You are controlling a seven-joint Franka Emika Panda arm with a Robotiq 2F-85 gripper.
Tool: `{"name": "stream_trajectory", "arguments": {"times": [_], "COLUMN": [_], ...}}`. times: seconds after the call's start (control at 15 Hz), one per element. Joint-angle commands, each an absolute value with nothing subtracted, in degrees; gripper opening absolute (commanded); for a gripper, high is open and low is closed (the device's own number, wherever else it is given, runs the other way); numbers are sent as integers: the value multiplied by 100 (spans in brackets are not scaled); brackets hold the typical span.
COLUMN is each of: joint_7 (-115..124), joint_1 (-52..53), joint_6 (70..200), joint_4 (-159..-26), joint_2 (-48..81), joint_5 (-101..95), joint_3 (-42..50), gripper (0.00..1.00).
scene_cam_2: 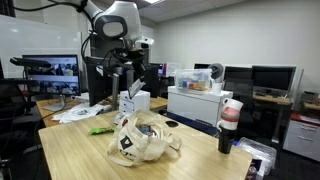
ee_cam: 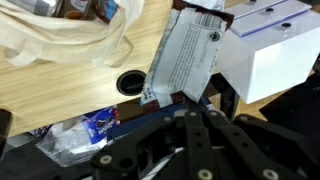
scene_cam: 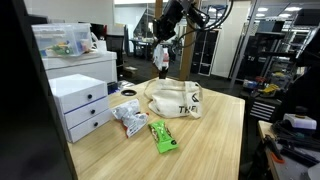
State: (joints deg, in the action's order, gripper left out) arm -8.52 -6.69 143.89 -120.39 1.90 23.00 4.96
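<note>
At the bottom centre of the wrist view, the gripper (ee_cam: 186,108) is clamped on the lower edge of a grey packet (ee_cam: 185,58), held in the air over the counter (ee_cam: 60,90) (a round cable hole shows just left of it). Beyond, a cloth bag (ee_cam: 60,35) lies upper left and a white drawer unit (ee_cam: 270,55) stands upper right.

On the wooden desk (scene_cam: 215,140) a white drawer unit (scene_cam: 82,105) has nothing on top, a crinkled snack bag (scene_cam: 129,120) and a green packet (scene_cam: 163,136) lie just before it, and a stack of cups (scene_cam_2: 229,127) stands near the desk's edge.
</note>
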Motion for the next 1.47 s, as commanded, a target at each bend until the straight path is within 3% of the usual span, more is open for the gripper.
{"name": "stream_trajectory", "arguments": {"times": [0.0,0.6,0.67,0.73,0.87,1.4], "joint_7": [-1085,-806,-776,-757,-725,-909], "joint_1": [-430,-187,-190,-194,-203,-379], "joint_6": [14669,15254,15284,15302,15279,15144], "joint_4": [-12270,-12620,-12647,-12659,-12652,-12535], "joint_2": [235,874,904,936,964,699], "joint_5": [2424,1801,1707,1629,1478,1683], "joint_3": [280,-11,-7,-6,3,0], "gripper": [0,0,26,27,38,90]}}
